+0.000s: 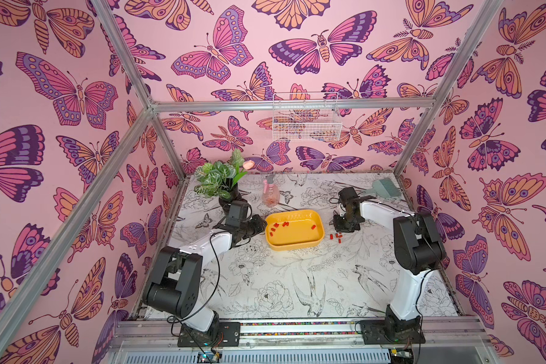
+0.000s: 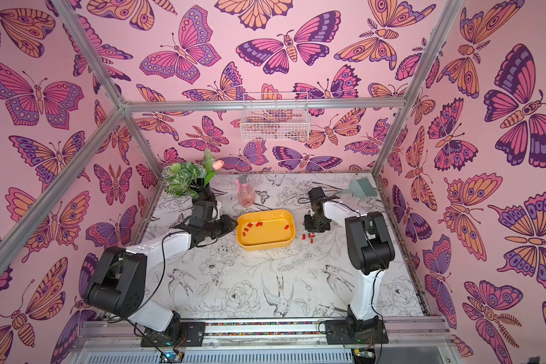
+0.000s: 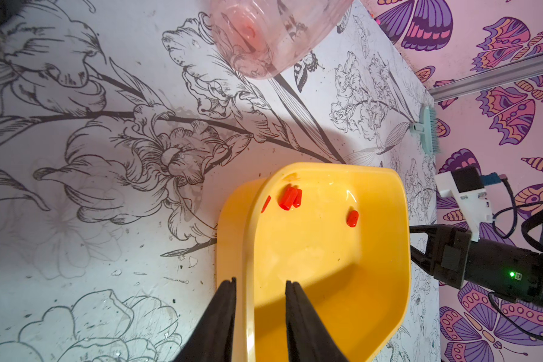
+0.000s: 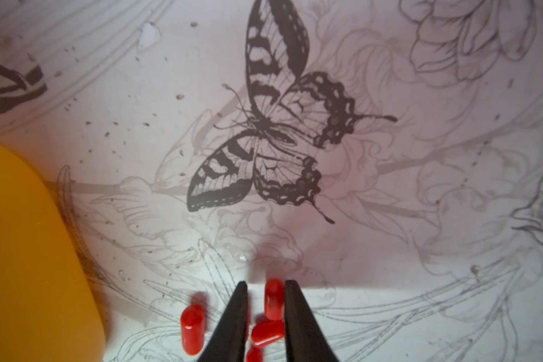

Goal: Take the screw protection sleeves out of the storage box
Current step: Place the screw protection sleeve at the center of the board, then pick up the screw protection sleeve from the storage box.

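R gripper (image 4: 265, 283) hangs low over the white flower-print tabletop (image 4: 389, 297), just beside the shallow yellow plastic storage box (image 1: 297, 241). Its jaws are parted & pinch nothing. A loose pile of tiny red cylindrical screw protection sleeves (image 4: 265, 333) lies under it; approx. five more sit in the box. L gripper (image 3: 261, 280) straddles the box's short end wall & isn't clamped on it. Risks: R fingers nudge the pile, caps roll off; an L tug tips the box.

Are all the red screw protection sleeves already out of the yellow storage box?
No: in the left wrist view, several screw protection sleeves lie inside the storage box.
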{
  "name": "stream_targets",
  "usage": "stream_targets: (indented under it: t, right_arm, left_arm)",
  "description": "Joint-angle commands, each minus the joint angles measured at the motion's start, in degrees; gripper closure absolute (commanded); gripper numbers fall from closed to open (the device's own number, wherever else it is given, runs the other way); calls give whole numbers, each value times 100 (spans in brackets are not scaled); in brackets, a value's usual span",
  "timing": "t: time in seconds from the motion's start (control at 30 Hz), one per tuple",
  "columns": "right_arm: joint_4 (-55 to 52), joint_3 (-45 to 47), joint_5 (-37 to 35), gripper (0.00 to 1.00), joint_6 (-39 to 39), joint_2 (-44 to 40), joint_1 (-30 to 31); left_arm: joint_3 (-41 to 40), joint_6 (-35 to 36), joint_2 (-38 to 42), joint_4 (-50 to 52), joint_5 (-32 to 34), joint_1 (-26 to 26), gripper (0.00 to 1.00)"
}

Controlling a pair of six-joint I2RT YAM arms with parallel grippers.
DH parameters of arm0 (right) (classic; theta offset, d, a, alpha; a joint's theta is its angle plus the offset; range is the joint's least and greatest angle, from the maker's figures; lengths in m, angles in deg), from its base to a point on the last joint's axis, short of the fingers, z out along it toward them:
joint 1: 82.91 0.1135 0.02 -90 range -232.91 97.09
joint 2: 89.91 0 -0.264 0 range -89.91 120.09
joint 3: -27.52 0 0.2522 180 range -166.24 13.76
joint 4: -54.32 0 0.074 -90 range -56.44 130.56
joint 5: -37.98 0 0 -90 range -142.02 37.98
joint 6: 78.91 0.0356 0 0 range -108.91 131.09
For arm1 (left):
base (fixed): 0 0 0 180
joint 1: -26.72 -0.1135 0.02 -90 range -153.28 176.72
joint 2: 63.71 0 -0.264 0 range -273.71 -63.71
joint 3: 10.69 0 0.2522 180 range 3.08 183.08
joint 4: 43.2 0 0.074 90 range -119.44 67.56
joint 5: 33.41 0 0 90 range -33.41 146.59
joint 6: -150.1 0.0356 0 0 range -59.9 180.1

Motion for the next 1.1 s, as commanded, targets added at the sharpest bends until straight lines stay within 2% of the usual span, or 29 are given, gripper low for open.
stream_targets:
  t: [0.0,0.67,0.9,1.07]
  right_arm:
    - [-139,-9,-58,72,24,-418,-36]
    - [609,719,-399,64,190,-2343,568]
    - [860,613,-259,63,442,-2329,1100]
    - [903,265,-336,64,592,-1892,1637]
  left_arm:
    - [82,17,-50,-9,-46,-5,68]
    - [73,17,-44,-22,-52,-13,68]
    - [49,18,-13,-37,-29,-9,68]
    - [25,18,11,-57,-16,-8,68]
